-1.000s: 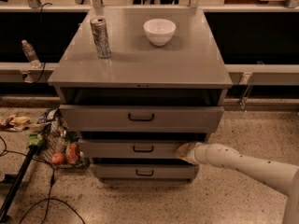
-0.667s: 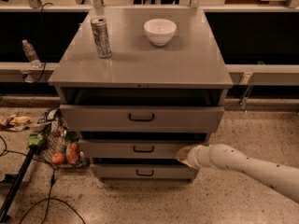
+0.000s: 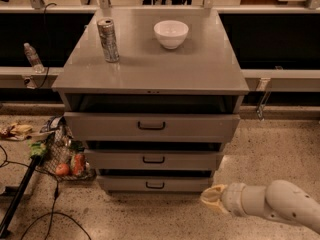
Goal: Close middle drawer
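The grey metal cabinet [image 3: 150,74] has three drawers, each with a small black bar handle. The middle drawer [image 3: 153,160] has a low flat front and sits between the taller-fronted top drawer [image 3: 151,126] and the lowest drawer [image 3: 155,184]. A dark gap shows above its front, which stands a little forward of the lowest drawer's. My gripper [image 3: 211,198] is at the right, in front of the cabinet's bottom right corner, apart from the middle drawer. Its cream fingers are together and hold nothing.
A silver can [image 3: 108,33] and a white bowl [image 3: 171,33] stand on the cabinet top. A wire basket with produce [image 3: 65,156] and a black pole [image 3: 20,196] with cables lie on the floor at the left. A water bottle [image 3: 33,57] stands on a rail.
My gripper was against the right end of the middle drawer's front; it has drawn back up and to the right, off the drawer. The drawers look unchanged.
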`<action>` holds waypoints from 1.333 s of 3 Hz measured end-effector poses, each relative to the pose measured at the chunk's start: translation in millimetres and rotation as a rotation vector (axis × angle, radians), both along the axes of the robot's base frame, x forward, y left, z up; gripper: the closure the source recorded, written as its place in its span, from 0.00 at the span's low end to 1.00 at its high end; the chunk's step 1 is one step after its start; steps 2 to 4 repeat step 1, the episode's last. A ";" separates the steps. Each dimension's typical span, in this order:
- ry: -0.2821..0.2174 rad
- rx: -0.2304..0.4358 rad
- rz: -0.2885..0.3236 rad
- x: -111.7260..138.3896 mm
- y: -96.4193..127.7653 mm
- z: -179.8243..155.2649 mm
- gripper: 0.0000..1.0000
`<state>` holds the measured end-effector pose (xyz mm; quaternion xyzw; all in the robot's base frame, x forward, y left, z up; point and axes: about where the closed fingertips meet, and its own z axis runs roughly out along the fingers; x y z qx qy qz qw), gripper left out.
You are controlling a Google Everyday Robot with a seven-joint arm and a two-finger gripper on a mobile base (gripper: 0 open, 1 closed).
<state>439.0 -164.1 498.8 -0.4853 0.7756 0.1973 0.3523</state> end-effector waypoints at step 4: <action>-0.002 -0.002 -0.054 -5.9 -22.5 -3.4 0.78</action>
